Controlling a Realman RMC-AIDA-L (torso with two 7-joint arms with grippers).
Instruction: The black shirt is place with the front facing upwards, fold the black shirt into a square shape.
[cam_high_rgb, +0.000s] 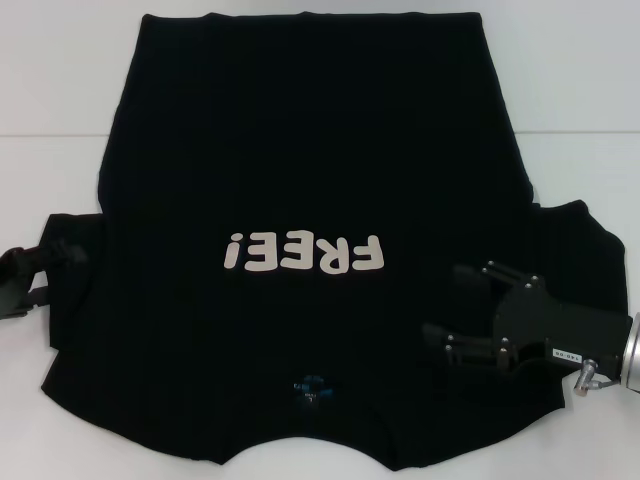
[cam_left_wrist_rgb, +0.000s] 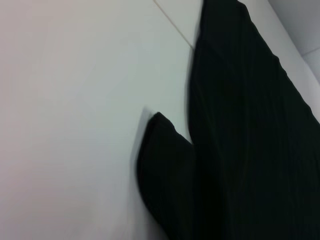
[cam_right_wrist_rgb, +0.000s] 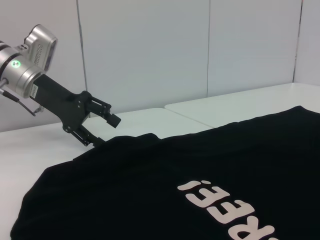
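Black shirt (cam_high_rgb: 300, 180) lies flat and front-up on my white table (cam_high_rgb: 60, 70), collar toward me, both grippers at its sleeves.

I see matte, soft-looking black cloth, smooth over the body, with the hem at the far edge and short sleeves sticking out on either side. Cream block letters (cam_high_rgb: 303, 254) read "FREE!", upside down from my head camera; a small blue neck label (cam_high_rgb: 312, 390) sits at the collar, its print too small to read. My right gripper (cam_high_rgb: 452, 303) hovers over the right shoulder area, its black fingers spread apart and holding nothing. My left gripper (cam_right_wrist_rgb: 102, 127) is at the left sleeve's edge, fingers parted, the lower one at the cloth; I cannot tell whether it touches.
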